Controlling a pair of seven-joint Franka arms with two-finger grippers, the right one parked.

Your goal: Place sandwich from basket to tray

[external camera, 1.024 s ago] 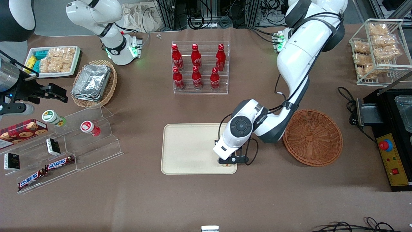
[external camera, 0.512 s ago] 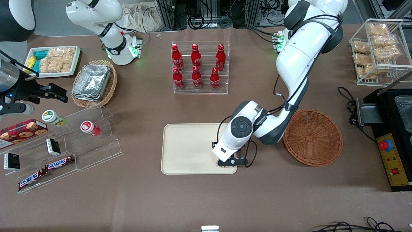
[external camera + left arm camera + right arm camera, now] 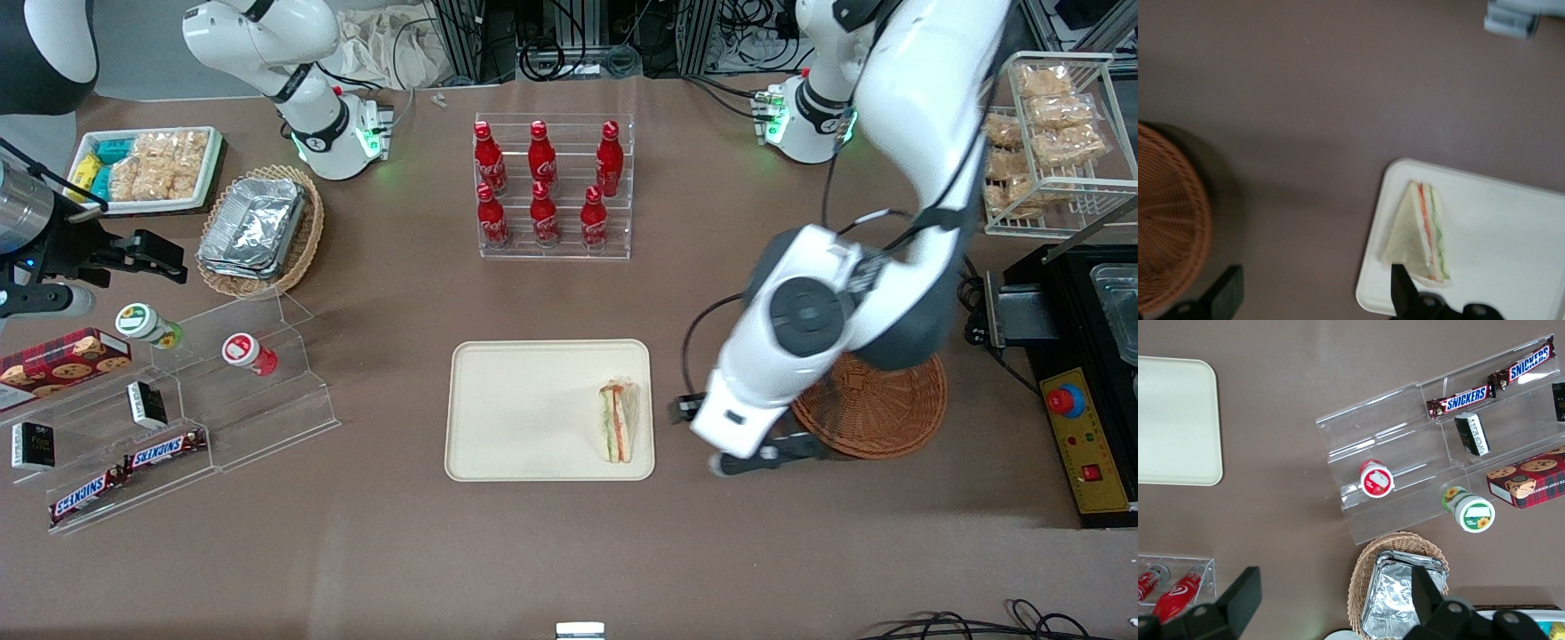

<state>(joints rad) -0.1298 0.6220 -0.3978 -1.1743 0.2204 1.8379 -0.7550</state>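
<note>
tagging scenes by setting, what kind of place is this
Probably a robotics lab set up as a mock snack shop: cola bottles on an acrylic rack, Snickers bars, and the gripper open above the table beside a tray.

"SNICKERS" is showing in white-and-blue letters on two brown candy bars that are lying end to end on a step of the clear stepped display stand; the same word is reading on the bars in the front view. White script, too small to read with certainty, is running down the red bottles that are standing in the clear rack. A small dark logo is sitting on the working arm's wrist housing, but it is not reading clearly.

The pincer is carrying no readable marking.
</note>
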